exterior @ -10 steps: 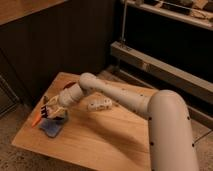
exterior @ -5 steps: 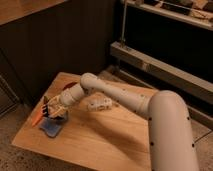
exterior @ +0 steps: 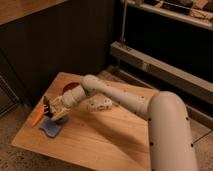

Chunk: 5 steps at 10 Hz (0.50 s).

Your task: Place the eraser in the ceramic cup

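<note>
Camera view: against the picture from half a second ago almost nothing differs. The end effector [exterior: 48, 107] hangs at the same spot over the left end of the pale wooden surface [exterior: 100, 145], at most a shade lower. The long orange eraser [exterior: 38, 118], the flat light-blue square pad [exterior: 50, 129] and the lumpy white object [exterior: 100, 104] lie where they lay before.

The eraser is at the very tip of the end effector, on its left side and touching it or all but touching it. It is a narrow strip. Its long axis is tilted, running from the lower left, near the edge of the surface, up to the right towards the end effector. The end effector is not pinching the eraser, but whether it is spread or pressed together cannot be told. The small dark blue-grey ceramic cup cannot be told apart from the dark tip of the end effector.

The pad lies flat just below the end effector, close to the left front edge of the surface, and looks soft and matt. Behind the wrist a low red-orange bowl [exterior: 70, 87] shows only as a rounded sliver. The white object rests under the forearm, near the middle of the surface.

The smooth white arm [exterior: 125, 97] is tubular, studded with small dark dots, and widens to a thick rounded segment at the lower right. The surface shows a light wood grain and stands on a speckled floor [exterior: 15, 161].
</note>
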Motion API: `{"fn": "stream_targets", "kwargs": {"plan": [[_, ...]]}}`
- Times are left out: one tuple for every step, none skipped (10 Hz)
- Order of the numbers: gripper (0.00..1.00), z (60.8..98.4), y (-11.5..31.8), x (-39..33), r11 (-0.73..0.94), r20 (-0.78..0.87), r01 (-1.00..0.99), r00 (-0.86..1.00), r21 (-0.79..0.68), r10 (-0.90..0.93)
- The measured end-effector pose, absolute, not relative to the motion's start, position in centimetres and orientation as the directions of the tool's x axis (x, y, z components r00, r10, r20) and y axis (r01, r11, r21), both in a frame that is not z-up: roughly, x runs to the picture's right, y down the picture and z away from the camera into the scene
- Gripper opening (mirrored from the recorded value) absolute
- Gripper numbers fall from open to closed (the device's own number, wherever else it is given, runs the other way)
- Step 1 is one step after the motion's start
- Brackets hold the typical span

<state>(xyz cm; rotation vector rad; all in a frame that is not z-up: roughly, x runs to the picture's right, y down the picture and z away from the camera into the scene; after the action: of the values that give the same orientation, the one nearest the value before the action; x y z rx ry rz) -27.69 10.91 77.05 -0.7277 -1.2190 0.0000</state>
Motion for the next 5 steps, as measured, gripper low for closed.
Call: {"fn": "stream_targets", "kwargs": {"plan": [[0.8,77.1,10.8,-27.5,0.778,0.847,0.369,0.377,-0.508,0.374],[0.8,77.1,10.6,-27.4,0.782,0.848,0.365,0.377,-0.506,0.373],[0.8,76.9,10.2,-27.2,0.786,0.849,0.36,0.375,-0.503,0.372],[0.8,76.7,9.9,-27.1,0.79,0.851,0.356,0.373,-0.499,0.369],[0.8,76.0,9.1,-26.8,0.802,0.858,0.349,0.366,-0.485,0.36]]}}
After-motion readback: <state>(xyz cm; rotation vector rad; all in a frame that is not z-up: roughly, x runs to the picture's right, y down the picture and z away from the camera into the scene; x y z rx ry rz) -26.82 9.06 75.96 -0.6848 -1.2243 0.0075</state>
